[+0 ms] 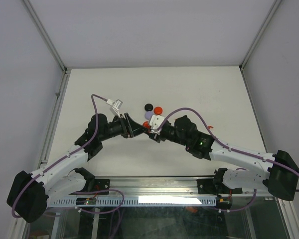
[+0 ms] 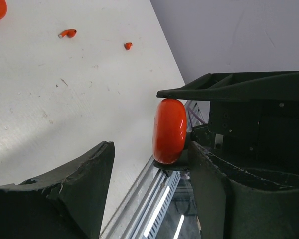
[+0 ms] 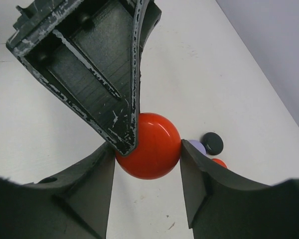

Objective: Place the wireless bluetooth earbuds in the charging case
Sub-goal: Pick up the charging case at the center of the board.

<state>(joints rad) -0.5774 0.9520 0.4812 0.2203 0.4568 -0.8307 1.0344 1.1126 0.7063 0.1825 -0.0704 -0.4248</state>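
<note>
My right gripper (image 3: 147, 154) is shut on a round red charging case (image 3: 148, 145), held above the table. My left gripper (image 2: 150, 154) stands open around the same case (image 2: 168, 130), seen edge-on. The case lies against one finger (image 2: 214, 179), with a gap to the other. In the right wrist view, a left finger (image 3: 109, 74) overlaps the case's upper left. Two tiny red earbuds (image 2: 67, 33) (image 2: 128, 46) lie loose on the white table. From above, both grippers meet at the case (image 1: 146, 125) in mid-table.
A black disc (image 1: 148, 106), a red disc (image 1: 158, 109) and a lavender disc (image 1: 149, 115) lie just beyond the grippers. The metal rail (image 2: 154, 199) of the table's near edge runs below the left gripper. Grey walls enclose the table.
</note>
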